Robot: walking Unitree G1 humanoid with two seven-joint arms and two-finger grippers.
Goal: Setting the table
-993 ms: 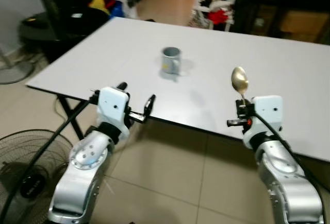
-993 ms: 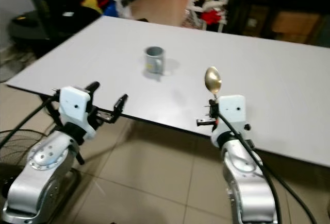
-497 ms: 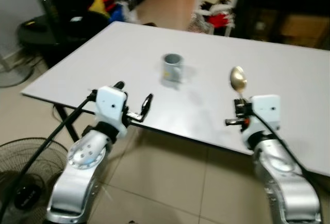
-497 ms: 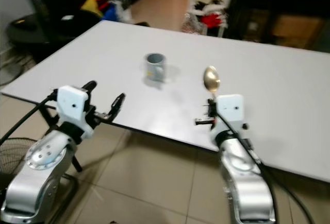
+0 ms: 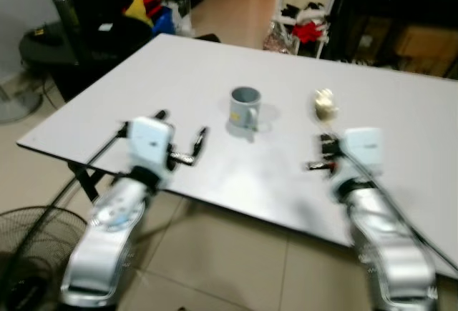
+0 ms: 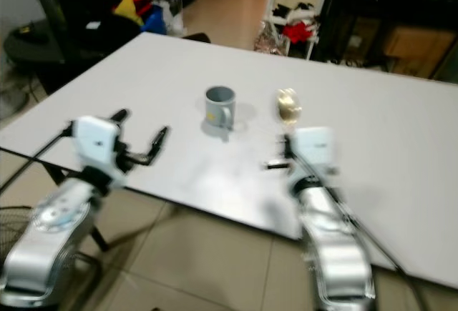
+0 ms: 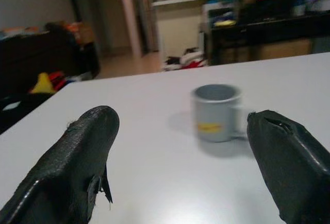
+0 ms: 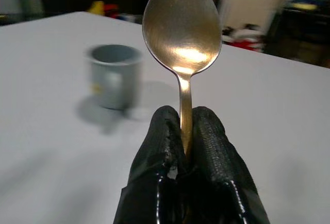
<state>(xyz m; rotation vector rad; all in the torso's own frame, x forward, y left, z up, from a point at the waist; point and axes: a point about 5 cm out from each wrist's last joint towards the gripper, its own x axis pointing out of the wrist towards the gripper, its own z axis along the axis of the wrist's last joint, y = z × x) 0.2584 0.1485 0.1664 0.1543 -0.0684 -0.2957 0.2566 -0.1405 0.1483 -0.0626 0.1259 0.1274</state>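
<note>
Grey mug (image 5: pixel 245 109) upright on white table (image 5: pixel 179 75), fan (image 5: pixel 28 254) on the floor in front.

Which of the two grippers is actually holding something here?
The right gripper: its fingers are shut on the handle of a gold spoon, bowl up. The left gripper is open, with nothing between its fingers.

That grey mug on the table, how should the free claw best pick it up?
Probably by the body of the mug, from the robot's side. It stands upright with its mouth up, and its handle faces the right claw. The open left claw already points at it, fingers spread wider than the mug; the right claw holds the spoon.
</note>
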